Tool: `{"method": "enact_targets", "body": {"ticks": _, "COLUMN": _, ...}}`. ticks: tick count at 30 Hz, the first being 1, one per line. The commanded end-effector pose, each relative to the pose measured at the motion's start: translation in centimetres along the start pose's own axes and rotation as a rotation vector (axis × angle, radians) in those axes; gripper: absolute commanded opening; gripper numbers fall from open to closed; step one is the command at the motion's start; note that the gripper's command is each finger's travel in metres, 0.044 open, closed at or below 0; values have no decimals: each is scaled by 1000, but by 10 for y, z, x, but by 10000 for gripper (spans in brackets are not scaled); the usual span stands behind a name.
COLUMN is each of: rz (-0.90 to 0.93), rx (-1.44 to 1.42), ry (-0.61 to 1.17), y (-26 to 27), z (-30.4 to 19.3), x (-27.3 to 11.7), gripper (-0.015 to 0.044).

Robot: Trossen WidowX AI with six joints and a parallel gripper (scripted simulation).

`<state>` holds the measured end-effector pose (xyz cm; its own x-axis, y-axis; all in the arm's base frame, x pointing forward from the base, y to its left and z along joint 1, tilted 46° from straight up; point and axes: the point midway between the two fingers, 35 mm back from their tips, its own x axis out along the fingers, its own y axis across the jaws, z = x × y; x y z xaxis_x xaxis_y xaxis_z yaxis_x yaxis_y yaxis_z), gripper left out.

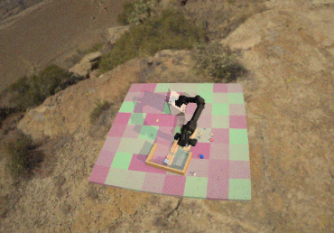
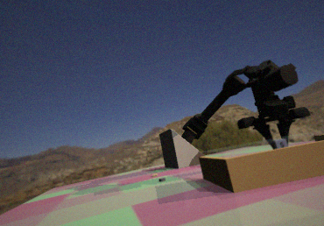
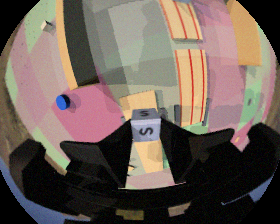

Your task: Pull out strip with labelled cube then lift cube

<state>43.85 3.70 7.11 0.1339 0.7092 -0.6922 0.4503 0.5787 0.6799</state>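
Observation:
My gripper (image 1: 185, 145) (image 2: 280, 146) (image 3: 144, 120) is shut on a grey-blue cube (image 3: 145, 129) marked with a dark S; the cube also shows between the fingertips in the exterior view (image 2: 282, 144). A plain tan strip (image 3: 150, 158) shows below and beyond the cube; the cube hides its middle. Beside it, a tan strip with red lines lies as two pieces with a gap between them, a nearer piece (image 3: 191, 85) and a farther piece (image 3: 181, 21). Another pale cube (image 1: 166, 161) sits at the far end of the strips.
A wooden-walled tray (image 1: 176, 171) (image 2: 271, 170) (image 3: 67, 50) surrounds the farther strip ends. A blue cylinder (image 1: 201, 156) (image 3: 63, 102) and a small pale block (image 1: 194, 173) (image 3: 44, 24) lie outside it. A white slanted block (image 1: 175, 98) (image 2: 183, 151) stands by the arm's base.

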Motion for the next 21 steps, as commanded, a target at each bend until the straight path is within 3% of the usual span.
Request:
{"method": "enact_targets", "body": {"ticks": 1, "rz": -1, "rx": 3, "ry": 7, "y": -11, "z": -13, "x": -10, "gripper": 0}}
{"method": "enact_targets", "body": {"ticks": 21, "rz": -2, "rx": 6, "ry": 10, "y": -47, "z": -59, "x": -25, "gripper": 0}}
